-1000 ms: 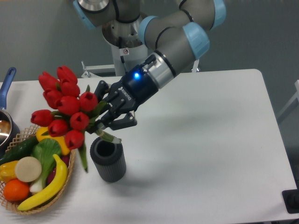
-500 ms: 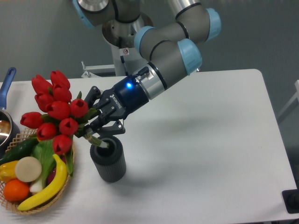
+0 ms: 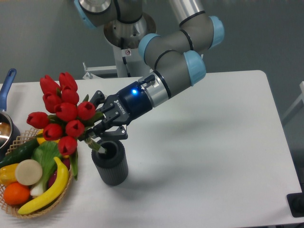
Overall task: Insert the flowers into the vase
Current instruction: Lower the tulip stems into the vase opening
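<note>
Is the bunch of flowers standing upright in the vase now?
No, the flowers lean left, held by the gripper, stem ends at the vase mouth.

Single fixed view, raised at the table's (image 3: 213, 142) six o'clock edge, facing twelve o'clock, moderately near

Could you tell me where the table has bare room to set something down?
The table is bare right of the vase, out to its right edge and front. The left is crowded: the basket of plastic fruit, the flowers held by the gripper, and a pot.
</note>
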You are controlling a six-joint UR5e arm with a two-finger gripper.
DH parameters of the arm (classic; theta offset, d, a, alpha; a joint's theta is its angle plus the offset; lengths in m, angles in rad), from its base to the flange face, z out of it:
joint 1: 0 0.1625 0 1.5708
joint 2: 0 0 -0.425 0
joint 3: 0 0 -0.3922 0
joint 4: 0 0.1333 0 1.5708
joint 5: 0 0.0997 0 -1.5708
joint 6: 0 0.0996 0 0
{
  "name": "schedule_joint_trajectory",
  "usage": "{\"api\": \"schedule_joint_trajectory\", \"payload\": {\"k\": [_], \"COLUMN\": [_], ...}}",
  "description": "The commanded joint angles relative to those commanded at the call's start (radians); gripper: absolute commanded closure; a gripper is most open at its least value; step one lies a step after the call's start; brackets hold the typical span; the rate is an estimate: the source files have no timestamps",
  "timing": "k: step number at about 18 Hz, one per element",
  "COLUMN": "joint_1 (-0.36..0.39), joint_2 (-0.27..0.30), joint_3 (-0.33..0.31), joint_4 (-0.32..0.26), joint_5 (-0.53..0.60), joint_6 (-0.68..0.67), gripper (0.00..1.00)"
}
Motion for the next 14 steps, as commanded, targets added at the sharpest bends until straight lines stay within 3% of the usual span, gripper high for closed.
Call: {"api": "schedule_joint_trajectory", "payload": {"k": [14], "joint_1": [0.026], "joint_2": [-0.035], "joint_3": [-0.038], "joint_4": [0.0], "joint_5": [-0.003], "joint_6": [0.003], "gripper": [0.7]}}
